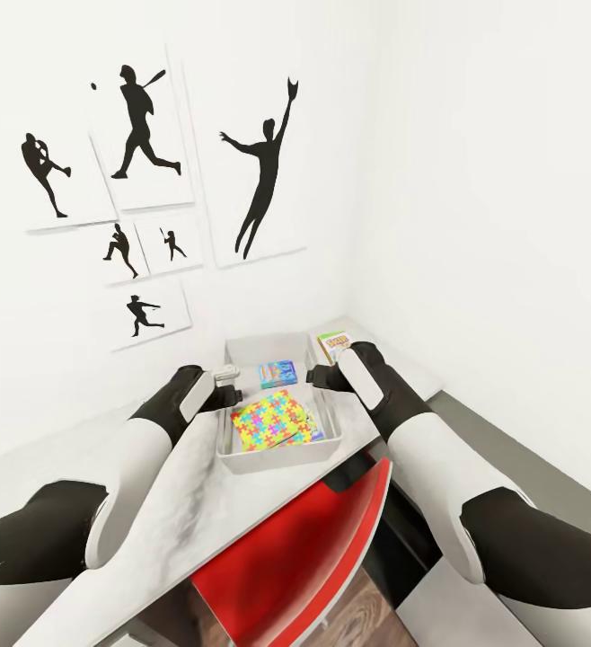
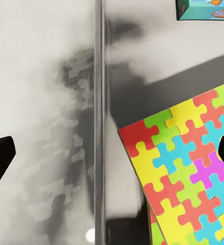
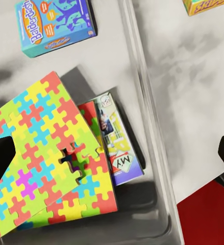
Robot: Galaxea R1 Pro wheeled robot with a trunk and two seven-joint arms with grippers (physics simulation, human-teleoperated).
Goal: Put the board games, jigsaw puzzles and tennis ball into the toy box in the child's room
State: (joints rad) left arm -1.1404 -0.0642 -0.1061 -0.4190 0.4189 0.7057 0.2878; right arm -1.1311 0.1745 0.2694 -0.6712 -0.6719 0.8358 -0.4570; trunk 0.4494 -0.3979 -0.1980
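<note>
**Both grippers hang open over the toy box**

The toy box point(image 1: 327, 442) sits on the table point(image 1: 188, 503). Inside lie a jigsaw puzzle point(image 1: 265, 420), a blue board game point(image 1: 277, 373) at 12 o'clock from it, and another game point(image 3: 117, 145) tucked beneath. The Skip-Bo game point(image 1: 332, 345) lies outside, at the box's 1 o'clock. The left gripper point(image 1: 226, 385) and right gripper point(image 1: 322, 377) hold nothing, fingers spread.

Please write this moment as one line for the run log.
toy box: jigsaw puzzles, blue board game, white-green game inside | Skip-Bo game: outside on table | both pincers: open, empty
</note>
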